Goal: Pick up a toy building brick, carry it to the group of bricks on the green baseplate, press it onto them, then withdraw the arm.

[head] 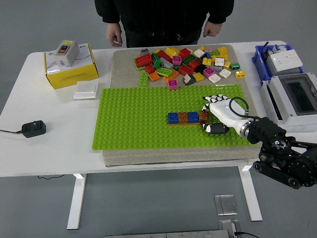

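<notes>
A row of bricks [183, 117], blue, brown, blue, stands on the green baseplate [133, 124] right of its middle. A dark brown brick [204, 116] sits at the row's right end, touching it. My right hand [212, 115], white with black fingertips, reaches in from the lower right. Its fingers [212, 99] curl over the far side of the brown brick and its thumb [216, 129] lies on the near side. The left arm is out of view.
A pile of loose bricks [185, 62] lies on the grey mat behind the baseplate. A yellow box [71, 67], a white plate [86, 90] and a black adapter [33, 129] are at the left. A blue bin [277, 59] and a grey enclosure [292, 99] are at the right. A person [163, 20] stands at the far side, hands hanging.
</notes>
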